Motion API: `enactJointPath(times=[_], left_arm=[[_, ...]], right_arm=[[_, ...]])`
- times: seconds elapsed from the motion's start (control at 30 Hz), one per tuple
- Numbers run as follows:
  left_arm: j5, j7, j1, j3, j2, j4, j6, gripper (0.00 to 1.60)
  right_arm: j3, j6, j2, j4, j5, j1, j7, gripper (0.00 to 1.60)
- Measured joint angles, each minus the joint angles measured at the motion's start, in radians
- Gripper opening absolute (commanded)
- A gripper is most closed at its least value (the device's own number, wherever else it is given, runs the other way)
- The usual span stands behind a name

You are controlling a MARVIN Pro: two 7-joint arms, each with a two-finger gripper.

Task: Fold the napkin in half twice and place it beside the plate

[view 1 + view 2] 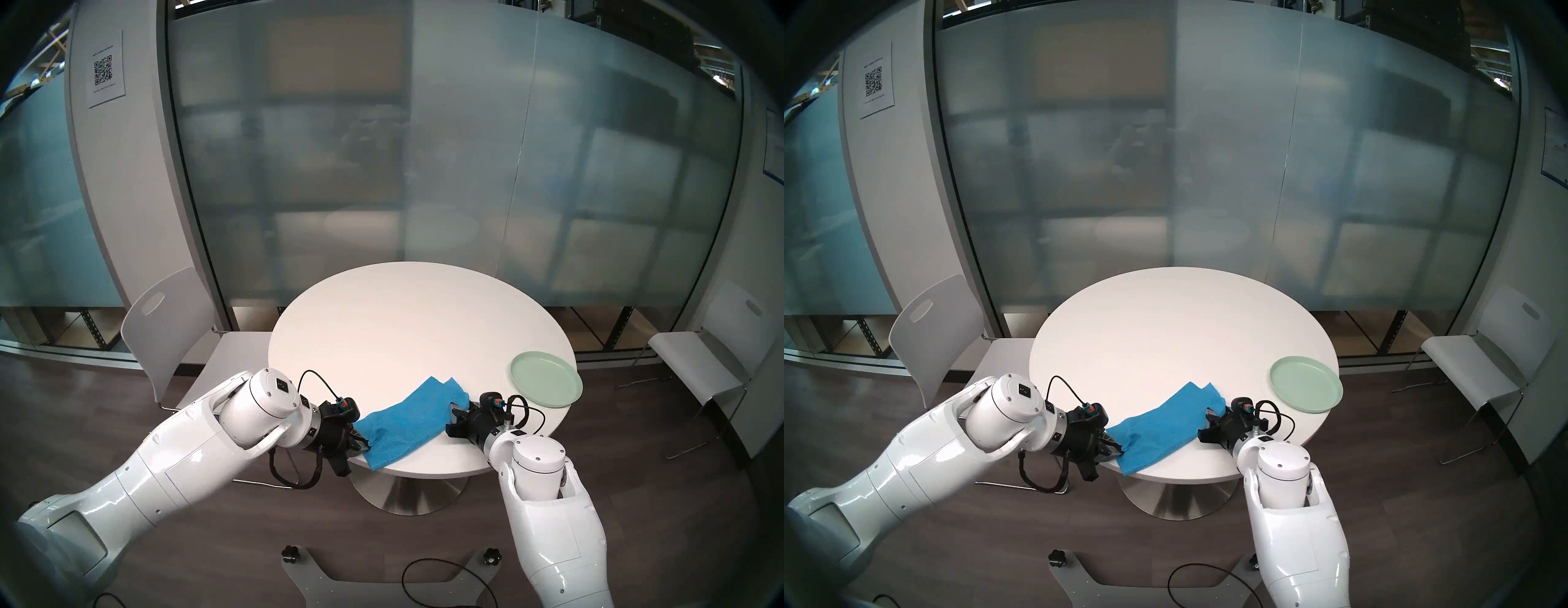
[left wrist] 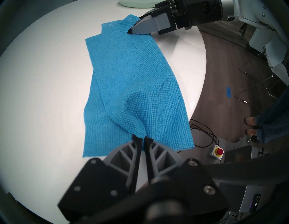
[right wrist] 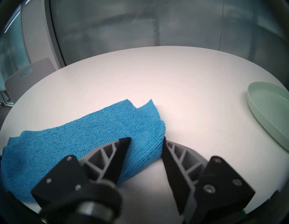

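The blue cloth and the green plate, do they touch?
Apart. The right wrist view shows bare white table between the cloth and the plate.

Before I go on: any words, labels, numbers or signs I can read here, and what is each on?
"EMERGENCY STOP", partly legible: yellow ring of the red stop button on the floor.
QR code with small text lines: white wall sheet; text too small to read.
Handwritten mark: blue floor tape; unreadable.
Poster at right: blurred.
Napkin, plate: no text.

Glossy white arms (image 1: 178, 458), black cabled wrists, grey fingers (image 3: 107, 154).
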Motion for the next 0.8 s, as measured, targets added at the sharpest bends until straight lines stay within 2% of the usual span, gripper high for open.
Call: enactJointPath(times=[0.17,0.33,0.8], left_arm=[[0.0,0.0,-0.002,0.003,0.001,0.0,0.0,0.49],[0.001,0.0,-0.005,0.005,0.001,0.0,0.0,0.5],[0.017,-0.016,-0.036,0.037,-0.019,0.017,-0.003,0.5]], right_arm=[[0.004,-0.007,-0.003,-0.003,0.002,-0.003,0.002,0.67],[0.02,-0.019,-0.004,-0.028,0.009,-0.019,0.008,0.68],[0.027,-0.04,-0.012,-0.183,0.032,-0.117,0.045,0.63]])
